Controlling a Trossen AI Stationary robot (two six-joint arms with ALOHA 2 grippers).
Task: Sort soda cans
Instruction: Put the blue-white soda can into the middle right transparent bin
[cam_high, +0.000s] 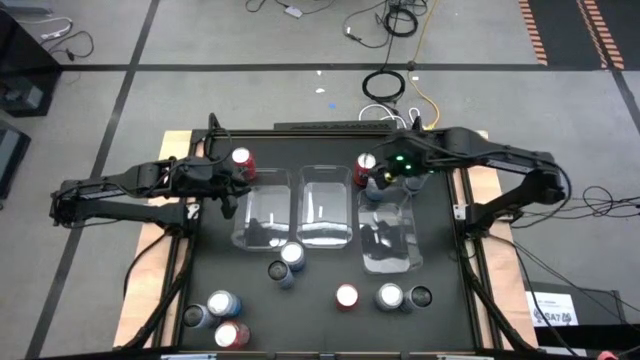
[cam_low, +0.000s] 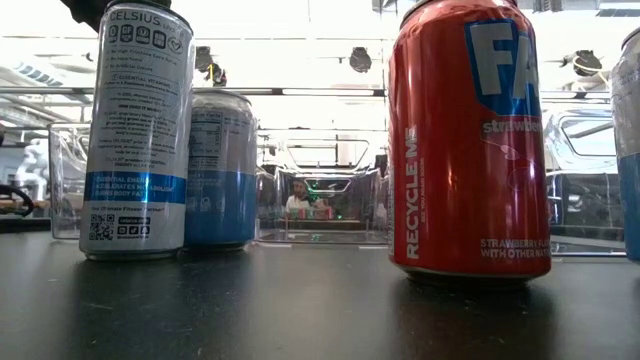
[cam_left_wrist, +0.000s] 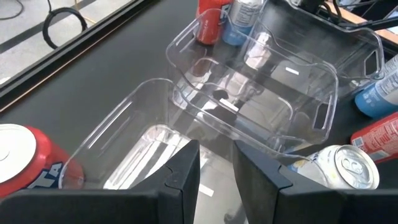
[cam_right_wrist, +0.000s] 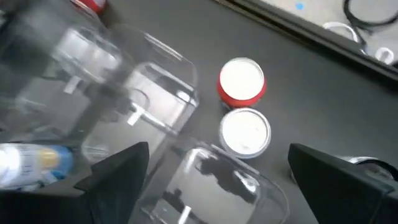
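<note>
On the near edge of the dark worktop (cam_high: 320, 320), a cluster of soda cans stands at the left corner: a blue-bodied can (cam_high: 223, 303), a red can (cam_high: 231, 334) and a darker one (cam_high: 195, 316) just beside them. Toward the right of the near side stand a red-topped can (cam_high: 347, 296), a silver-blue can (cam_high: 389, 297) and a dark can (cam_high: 420, 296), close together in a row. A little farther in, two cans (cam_high: 288, 258) stand touching each other just in front of the bins. In the low view a red strawberry can (cam_low: 468, 140) and a tall white-and-blue can (cam_low: 138, 130) fill the foreground, upright. Past them three clear plastic bins (cam_high: 324, 205) sit side by side across the middle of the worktop. At the far side, the left claw (cam_high: 228, 196) hangs over the far left corner of the left bin, its fingers (cam_left_wrist: 181, 180) drawn close with a narrow gap and nothing between them; a red can (cam_high: 242, 160) stands just behind it. The right claw (cam_high: 385, 186) hovers over the far end of the right bin, its fingers (cam_right_wrist: 118, 171) spread wide and holding nothing, with a red can (cam_right_wrist: 242, 81) and a silver-topped can (cam_right_wrist: 245, 132) standing upright and touching on the worktop beneath it, beside the bin's corner.
</note>
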